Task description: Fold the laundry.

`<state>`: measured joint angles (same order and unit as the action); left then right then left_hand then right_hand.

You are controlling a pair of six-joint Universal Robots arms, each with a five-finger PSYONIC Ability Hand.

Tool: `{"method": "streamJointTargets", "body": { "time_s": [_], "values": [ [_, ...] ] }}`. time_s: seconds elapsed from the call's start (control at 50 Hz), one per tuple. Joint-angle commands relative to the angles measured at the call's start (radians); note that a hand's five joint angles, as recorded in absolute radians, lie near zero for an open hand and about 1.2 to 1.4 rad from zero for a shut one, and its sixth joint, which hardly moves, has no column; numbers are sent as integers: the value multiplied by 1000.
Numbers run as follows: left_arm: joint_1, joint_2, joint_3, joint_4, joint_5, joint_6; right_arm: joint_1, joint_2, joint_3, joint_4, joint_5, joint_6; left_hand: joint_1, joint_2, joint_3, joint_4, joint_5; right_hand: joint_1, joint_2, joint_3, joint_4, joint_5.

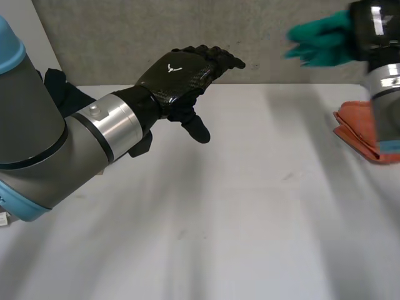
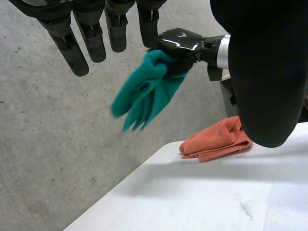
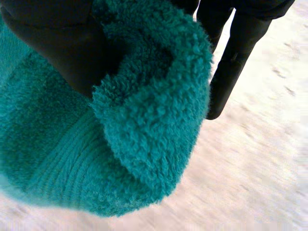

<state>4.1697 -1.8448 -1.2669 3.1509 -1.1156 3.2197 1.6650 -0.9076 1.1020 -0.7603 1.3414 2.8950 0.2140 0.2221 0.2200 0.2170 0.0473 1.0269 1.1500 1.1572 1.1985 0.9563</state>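
Stretching from its near edge to the far edge under a grey wall [image 1: 112, 31], the white desk [image 1: 237, 206] offers a broad bare surface between the two arms. The one thing lying on it is a folded orange cloth [image 1: 356, 131], at the right edge toward the far right corner. In the left wrist view that orange cloth sits close to the desk's edge, with concrete floor [image 2: 48, 144] beyond it. The left arm [image 1: 37, 137] reaches in over the left edge. Its left hand [image 1: 178, 72] hovers above the far part of the desk with fingers straight, thumb hanging apart, and nothing in its hold. The right hand [image 2: 180, 42] is raised near the far right corner, well off the surface. Its fingers and thumb are curled round a teal cloth [image 1: 319, 39], so the task's thing is in the air and not on the desk. Seen from the left wrist, the teal cloth droops from that hand in a loose bunch of several hanging lobes. Seen from the right wrist, its pile is thick and fluffy like terry. A flatter ribbed band runs along one part, and a plump fold bulges between the thumb and the fingers [image 3: 236, 57].
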Motion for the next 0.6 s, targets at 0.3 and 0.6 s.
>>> {"method": "streamJointTargets", "body": {
  "time_s": [0.3, 0.6],
  "values": [
    [-11, -53, -17, 0, -1, 0, -510, 429, -151, 7, -505, 55, 61, 53, 55, 58, 53, 369, 246, 239, 198, 265],
    [-31, -50, -15, -2, -1, -1, -593, 225, 12, 180, -489, 36, 64, 56, 58, 61, 56, -852, -975, -983, -1024, -956]
  ]
}}
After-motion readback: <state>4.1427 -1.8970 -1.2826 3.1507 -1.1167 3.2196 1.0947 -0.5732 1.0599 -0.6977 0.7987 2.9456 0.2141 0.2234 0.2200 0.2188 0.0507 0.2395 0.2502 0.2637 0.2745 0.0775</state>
